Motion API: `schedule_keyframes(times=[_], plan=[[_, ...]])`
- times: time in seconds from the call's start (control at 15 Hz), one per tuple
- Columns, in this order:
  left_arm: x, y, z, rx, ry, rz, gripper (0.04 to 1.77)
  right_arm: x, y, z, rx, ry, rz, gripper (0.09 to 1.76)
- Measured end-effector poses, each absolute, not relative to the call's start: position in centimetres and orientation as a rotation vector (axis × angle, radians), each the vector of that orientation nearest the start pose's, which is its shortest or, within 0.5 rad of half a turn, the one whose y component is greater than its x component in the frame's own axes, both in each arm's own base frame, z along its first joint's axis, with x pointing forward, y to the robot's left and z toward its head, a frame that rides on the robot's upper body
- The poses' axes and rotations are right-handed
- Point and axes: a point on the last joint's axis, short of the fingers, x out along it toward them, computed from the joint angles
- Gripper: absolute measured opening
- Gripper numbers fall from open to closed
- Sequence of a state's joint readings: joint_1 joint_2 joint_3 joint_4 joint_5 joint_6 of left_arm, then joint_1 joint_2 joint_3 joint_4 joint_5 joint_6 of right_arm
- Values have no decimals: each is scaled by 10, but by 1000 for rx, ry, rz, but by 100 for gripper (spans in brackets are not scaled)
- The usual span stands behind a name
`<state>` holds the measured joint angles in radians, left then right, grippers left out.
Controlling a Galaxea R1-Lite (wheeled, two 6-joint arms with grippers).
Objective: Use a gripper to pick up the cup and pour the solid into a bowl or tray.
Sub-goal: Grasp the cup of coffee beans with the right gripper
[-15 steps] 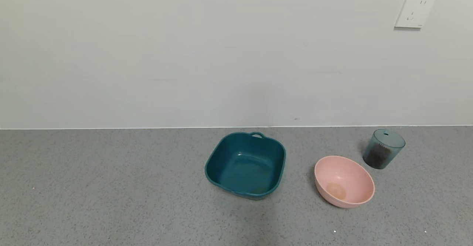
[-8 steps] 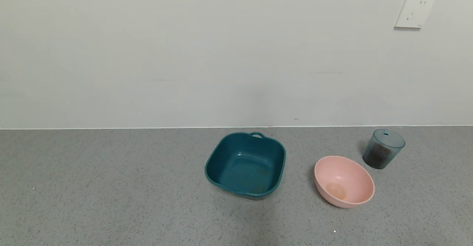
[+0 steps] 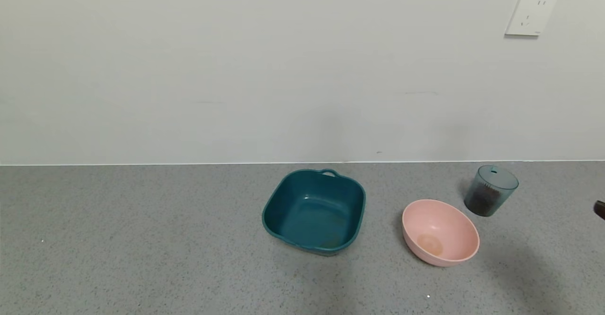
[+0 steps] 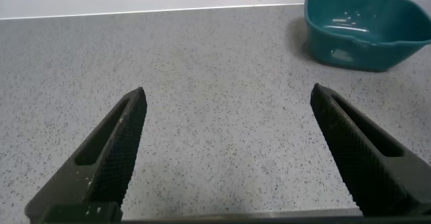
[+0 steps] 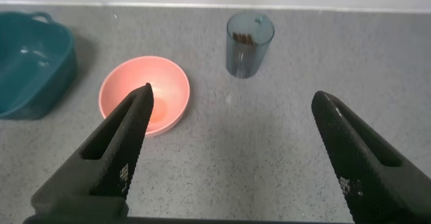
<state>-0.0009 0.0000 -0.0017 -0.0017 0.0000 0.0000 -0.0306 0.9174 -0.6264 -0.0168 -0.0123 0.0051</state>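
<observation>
The cup (image 3: 490, 196), a small blue-grey tumbler, stands upright at the far right of the counter, near the wall. It holds the dark brown solid (image 3: 481, 200). The teal square basin (image 3: 350, 200) sits mid-counter and looks empty. My right gripper (image 5: 232, 95) is open and empty above the counter, short of the cup (image 5: 249, 46), where the solid (image 5: 244, 38) shows. Only a dark tip of it (image 3: 600, 209) shows at the head view's right edge. My left gripper (image 4: 227, 93) is open and empty over bare counter, with the basin (image 4: 363, 29) farther off.
A round pink bowl (image 3: 439, 232) stands between the basin and the cup; it also shows in the right wrist view (image 5: 161, 76), beside the basin (image 5: 30, 62). The grey counter (image 3: 142, 239) ends at a white wall with a socket (image 3: 530, 14).
A dark tip of my right arm has come into the head view at its right edge, and a shadow now lies on the counter below the cup. The objects have not moved.
</observation>
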Motion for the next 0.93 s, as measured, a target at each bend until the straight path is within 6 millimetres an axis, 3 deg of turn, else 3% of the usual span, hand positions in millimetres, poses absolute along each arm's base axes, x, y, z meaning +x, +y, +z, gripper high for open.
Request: schedule_keyframes(times=[0.2, 0.4, 0.93], plan=[[-23, 0, 76, 0, -3, -1, 175, 149, -10, 220, 21, 364, -77, 171], [-23, 0, 76, 0, -3, -1, 175, 180, -15, 195, 30, 435, -98, 171], [-23, 0, 76, 0, -3, -1, 175, 228, -24, 129, 35, 483, -117, 171]])
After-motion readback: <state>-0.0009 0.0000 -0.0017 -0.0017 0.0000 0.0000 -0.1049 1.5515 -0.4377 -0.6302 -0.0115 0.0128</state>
